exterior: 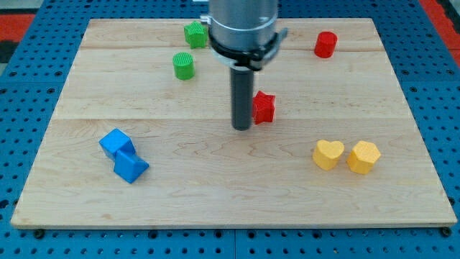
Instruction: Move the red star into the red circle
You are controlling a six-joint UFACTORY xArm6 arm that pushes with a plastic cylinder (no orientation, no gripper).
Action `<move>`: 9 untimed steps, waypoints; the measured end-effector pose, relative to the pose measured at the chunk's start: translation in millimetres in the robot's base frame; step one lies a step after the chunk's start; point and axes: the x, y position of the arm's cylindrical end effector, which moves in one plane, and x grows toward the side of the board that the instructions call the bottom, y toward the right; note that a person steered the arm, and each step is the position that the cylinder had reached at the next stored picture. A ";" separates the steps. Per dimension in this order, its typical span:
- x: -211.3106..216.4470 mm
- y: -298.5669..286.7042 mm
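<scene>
**Rod tip meets red star at mid-board**

Two blue blocks point(123, 155) lie well to my tip's lower left; two green blocks point(189, 50) sit up-left. My tip point(241, 128), a bare rod with no jaws, touches the red star point(264, 107) just right. The red circle point(325, 44) stands far up-right; yellow heart point(328, 154) and yellow hexagon point(364, 157) lower right.

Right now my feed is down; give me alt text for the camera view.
My tip sits just left of the red star at mid-board; the red circle stands apart toward the view's top right. Green blocks sit top left, blue blocks lower left, yellow blocks lower right.
</scene>
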 end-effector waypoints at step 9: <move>-167.6 141.0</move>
